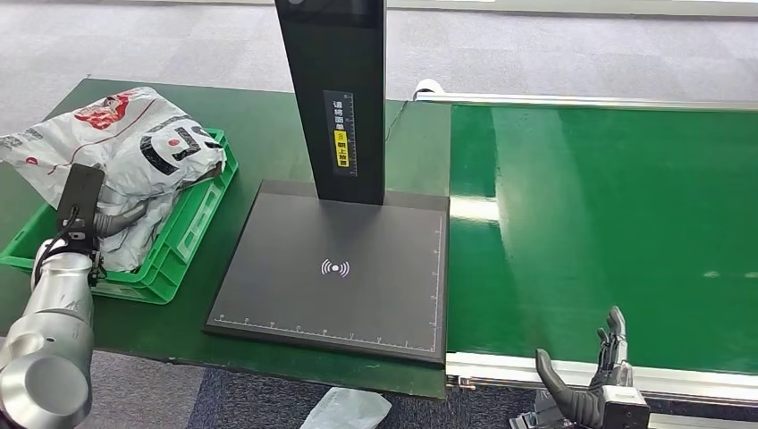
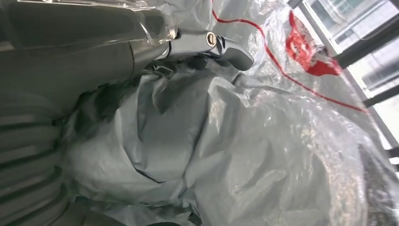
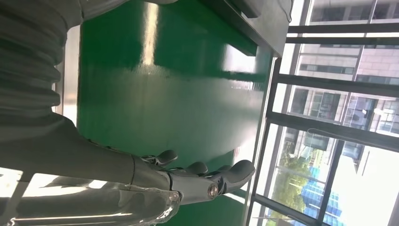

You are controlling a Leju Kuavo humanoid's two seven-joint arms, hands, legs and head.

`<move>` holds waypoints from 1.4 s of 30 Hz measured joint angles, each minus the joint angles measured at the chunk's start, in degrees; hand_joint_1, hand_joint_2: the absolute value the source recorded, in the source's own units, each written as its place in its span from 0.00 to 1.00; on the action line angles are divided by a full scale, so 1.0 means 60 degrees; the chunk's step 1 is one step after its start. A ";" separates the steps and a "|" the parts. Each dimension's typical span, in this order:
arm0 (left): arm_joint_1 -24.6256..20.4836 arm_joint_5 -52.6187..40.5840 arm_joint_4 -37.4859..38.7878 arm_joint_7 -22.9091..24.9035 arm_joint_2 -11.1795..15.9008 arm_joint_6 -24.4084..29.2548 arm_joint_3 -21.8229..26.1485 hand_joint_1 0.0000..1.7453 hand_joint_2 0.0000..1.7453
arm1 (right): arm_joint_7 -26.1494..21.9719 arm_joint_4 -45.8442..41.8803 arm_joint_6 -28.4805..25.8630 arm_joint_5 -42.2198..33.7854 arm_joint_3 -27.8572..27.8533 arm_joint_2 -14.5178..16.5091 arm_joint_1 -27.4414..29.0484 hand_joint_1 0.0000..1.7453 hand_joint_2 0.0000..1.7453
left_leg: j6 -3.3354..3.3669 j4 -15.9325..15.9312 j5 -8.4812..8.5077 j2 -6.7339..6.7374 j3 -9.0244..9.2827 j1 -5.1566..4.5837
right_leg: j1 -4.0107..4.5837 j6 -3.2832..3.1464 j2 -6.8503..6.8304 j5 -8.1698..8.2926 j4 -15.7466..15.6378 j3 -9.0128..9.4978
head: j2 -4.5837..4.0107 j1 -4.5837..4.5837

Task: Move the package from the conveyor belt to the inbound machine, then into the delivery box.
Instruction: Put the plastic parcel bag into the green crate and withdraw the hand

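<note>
The package (image 1: 134, 147), a crumpled white and grey plastic mailer with red and black print, lies in the green delivery box (image 1: 192, 228) at the table's left. My left hand (image 1: 89, 223) is pressed into the mailer's near side. In the left wrist view its index finger lies over the package (image 2: 235, 155), which bulges into the palm and hides the other fingers. My right hand (image 1: 594, 375) hangs with its fingers apart, holding nothing, at the near edge of the green conveyor belt (image 1: 608, 223). The right hand (image 3: 197, 176) is also in the right wrist view, above the belt (image 3: 164, 84).
The inbound machine's black flat plate (image 1: 340, 268) lies between box and belt, bare, with its black column (image 1: 335, 89) rising at the back. A loose clear bag (image 1: 344, 409) lies on the floor below the green table (image 1: 259, 116).
</note>
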 joint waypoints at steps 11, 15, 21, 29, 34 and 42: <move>0.1650 0.2493 -0.2887 -0.1321 -0.0086 -0.1355 0.0260 0.00 1.00 | 0.0001 -0.0259 -0.0056 0.0020 -0.0354 0.0230 0.0138 0.00 1.00 | -0.0018 -0.0002 -0.0016 0.0062 0.0003 0.0001 | 0.0000 -0.0001 0.0066 -0.0002 0.0002 -0.0016 | 0.0000 -0.0002; 0.2789 0.3269 -0.4516 -0.1477 -0.0286 -0.1508 0.0264 0.00 1.00 | 0.0000 -0.0260 -0.0069 0.0040 -0.0389 0.0256 0.0145 0.00 1.00 | -0.0021 -0.0003 -0.0022 0.0064 0.0000 0.0000 | -0.0001 -0.0001 0.0071 -0.0004 0.0001 -0.0018 | 0.0000 -0.0001; 0.4319 0.4893 -0.6790 -0.1996 -0.0734 -0.2113 0.0339 0.00 1.00 | 0.0000 -0.0256 -0.0255 -0.0065 -0.0382 0.0258 0.0142 0.00 1.00 | -0.0022 -0.0002 -0.0025 0.0064 0.0001 0.0000 | -0.0001 -0.0001 0.0070 -0.0005 0.0000 -0.0017 | 0.0000 -0.0001; 0.5238 0.5803 -0.8095 -0.2412 -0.1215 -0.3252 0.0178 0.00 1.00 | 0.0000 -0.0231 -0.0359 -0.0167 -0.0278 0.0244 0.0133 0.00 1.00 | -0.0021 -0.0002 -0.0027 0.0062 0.0002 -0.0001 | -0.0002 -0.0001 0.0069 -0.0006 -0.0001 -0.0015 | 0.0000 -0.0003; 0.6676 0.6499 -0.9563 -0.2937 -0.2569 -0.4715 -0.1476 0.00 1.00 | 0.0001 0.0185 -0.0599 -0.0331 0.0198 0.0121 -0.0206 0.00 1.00 | -0.0017 -0.0001 -0.0030 0.0054 0.0009 -0.0005 | -0.0008 0.0001 0.0066 -0.0005 -0.0004 -0.0003 | 0.0000 -0.0002; 0.6930 0.6830 -0.8456 -0.2950 -0.3784 -0.4404 -0.3861 0.00 1.00 | 0.0002 0.1024 -0.0913 -0.0649 0.0949 -0.0095 -0.0774 0.00 1.00 | -0.0017 0.0000 -0.0029 0.0049 0.0013 -0.0005 | -0.0009 0.0002 0.0062 -0.0003 -0.0005 0.0002 | 0.0000 -0.0002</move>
